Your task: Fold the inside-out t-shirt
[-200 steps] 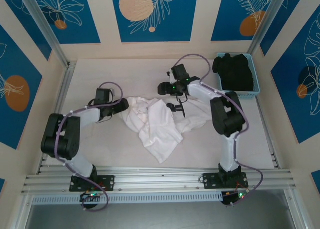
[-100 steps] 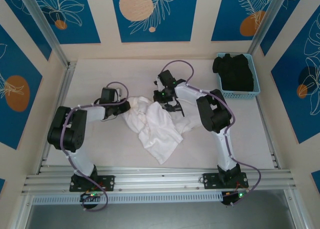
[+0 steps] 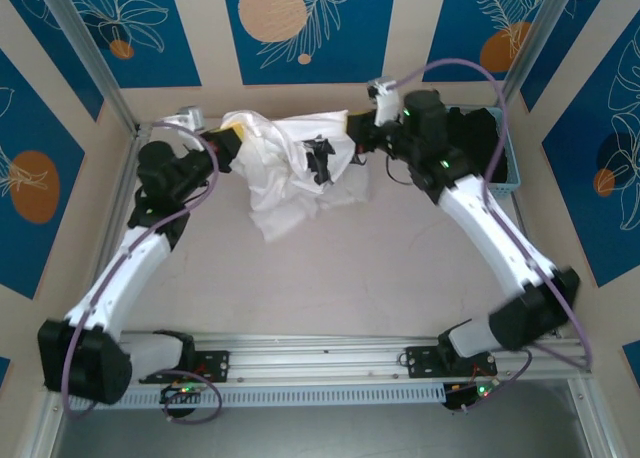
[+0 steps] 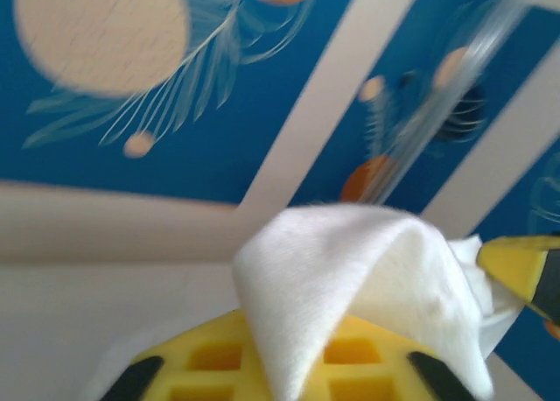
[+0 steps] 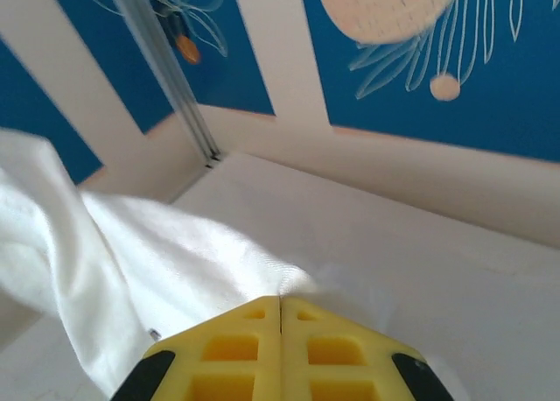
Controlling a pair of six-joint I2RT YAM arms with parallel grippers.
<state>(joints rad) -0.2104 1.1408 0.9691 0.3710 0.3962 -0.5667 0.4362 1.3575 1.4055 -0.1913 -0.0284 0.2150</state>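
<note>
At the far end of the worktop (image 3: 400,268), close to the back wall (image 3: 200,98), the white t-shirt (image 3: 285,163) hangs bunched between the two arms, both stretched far forward. The left tool (image 3: 228,136) grips its left end and the right tool (image 3: 350,141) its right end, so the cloth spans the gap between them and sags in wrinkled folds below. A dark patch shows on the cloth near the right tool. Whether the lowest folds touch the worktop cannot be told.

In the left wrist view, a fold of the t-shirt (image 4: 350,278) lies pinched between the yellow fingers (image 4: 227,362), which stand slightly apart around the cloth. In the right wrist view, the right tool (image 5: 280,331) has its yellow fingers pressed flat together, with the edge of the t-shirt (image 5: 157,270) caught at their tips and running off to the left.

A light blue basket (image 3: 508,173) with a black garment (image 3: 475,138) in it stands at the far right corner, beside the right arm.
</note>
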